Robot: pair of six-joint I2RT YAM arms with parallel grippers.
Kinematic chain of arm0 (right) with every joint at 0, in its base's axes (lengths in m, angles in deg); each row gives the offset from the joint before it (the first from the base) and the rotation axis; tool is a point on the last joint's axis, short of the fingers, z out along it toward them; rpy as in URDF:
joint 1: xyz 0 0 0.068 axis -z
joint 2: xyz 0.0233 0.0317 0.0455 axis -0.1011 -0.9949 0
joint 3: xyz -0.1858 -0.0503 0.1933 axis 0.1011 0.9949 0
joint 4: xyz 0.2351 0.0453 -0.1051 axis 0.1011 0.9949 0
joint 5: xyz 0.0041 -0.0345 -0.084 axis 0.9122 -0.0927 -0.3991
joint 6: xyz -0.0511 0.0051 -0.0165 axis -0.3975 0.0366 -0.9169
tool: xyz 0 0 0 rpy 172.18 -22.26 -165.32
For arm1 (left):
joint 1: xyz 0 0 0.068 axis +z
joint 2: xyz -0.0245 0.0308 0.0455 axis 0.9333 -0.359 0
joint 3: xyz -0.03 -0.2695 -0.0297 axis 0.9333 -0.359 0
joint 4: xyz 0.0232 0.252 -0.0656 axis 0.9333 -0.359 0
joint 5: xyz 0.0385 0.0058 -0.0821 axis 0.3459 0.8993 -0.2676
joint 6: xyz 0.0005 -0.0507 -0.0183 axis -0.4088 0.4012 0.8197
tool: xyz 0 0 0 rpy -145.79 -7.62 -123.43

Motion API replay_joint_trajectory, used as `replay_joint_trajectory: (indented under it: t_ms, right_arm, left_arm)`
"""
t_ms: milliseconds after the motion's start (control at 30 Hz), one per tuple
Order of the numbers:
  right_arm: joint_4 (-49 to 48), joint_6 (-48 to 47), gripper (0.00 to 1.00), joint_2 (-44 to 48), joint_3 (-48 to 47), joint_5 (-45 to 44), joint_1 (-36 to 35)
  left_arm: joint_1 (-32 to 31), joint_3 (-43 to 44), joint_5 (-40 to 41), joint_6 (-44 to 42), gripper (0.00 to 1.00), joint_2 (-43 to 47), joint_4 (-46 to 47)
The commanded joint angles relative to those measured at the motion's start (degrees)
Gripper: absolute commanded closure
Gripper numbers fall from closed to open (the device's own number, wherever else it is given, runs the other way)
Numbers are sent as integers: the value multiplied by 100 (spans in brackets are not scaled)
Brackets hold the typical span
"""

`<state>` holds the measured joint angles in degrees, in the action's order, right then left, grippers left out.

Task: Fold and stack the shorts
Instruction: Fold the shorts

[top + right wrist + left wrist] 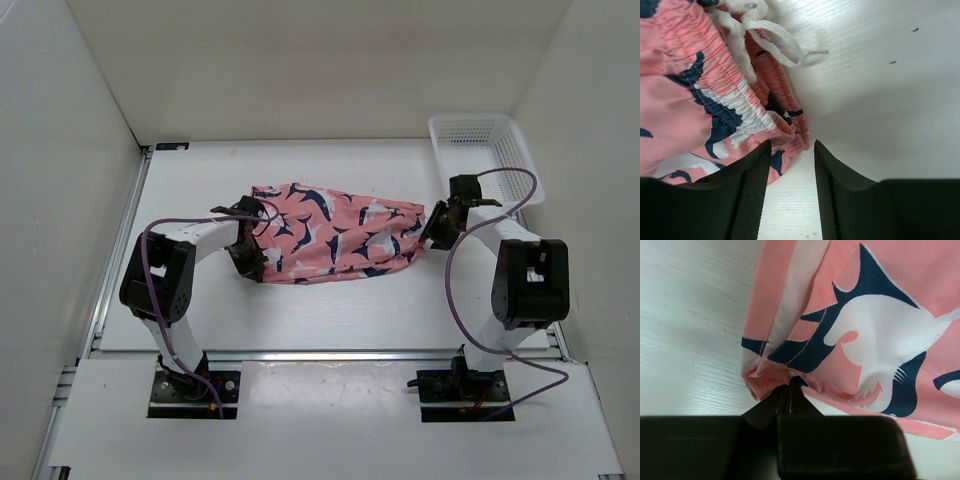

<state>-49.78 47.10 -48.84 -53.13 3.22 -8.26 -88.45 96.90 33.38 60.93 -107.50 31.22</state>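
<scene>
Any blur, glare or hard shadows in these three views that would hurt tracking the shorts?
Top external: even diffuse light, only soft shadows, shorts sharp. Left wrist: print in focus, but the left fingers are a near-black mass with little detail. Right wrist: right fingers show pad texture; table bright with its grain readable, no blown-out glare.

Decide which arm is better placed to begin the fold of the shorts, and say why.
Left, probably. The left claw is shut on a corner of the shorts, ready to carry it over. The right claw is open beside the waistband, gripping nothing.
</scene>
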Motion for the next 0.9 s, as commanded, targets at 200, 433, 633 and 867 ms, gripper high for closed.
replay_joint_trajectory:
  t_ms: [200, 433, 633, 867]
  right_arm:
    - [-374, -87, 89, -375, -322, 200, 17]
    - [-243, -35, 99, 529, -269, -54, 17]
    - [-84, -114, 99, 803, -269, -177, 17]
    - [-206, -368, 34, -31, -392, 68, 17]
  left_arm:
    - [59, -34, 369, -75, 90, 233, 109]
    - [59, -34, 369, -75, 90, 233, 56]
    - [59, 18, 369, -128, 90, 172, 56]
    - [59, 18, 369, -128, 90, 172, 56]
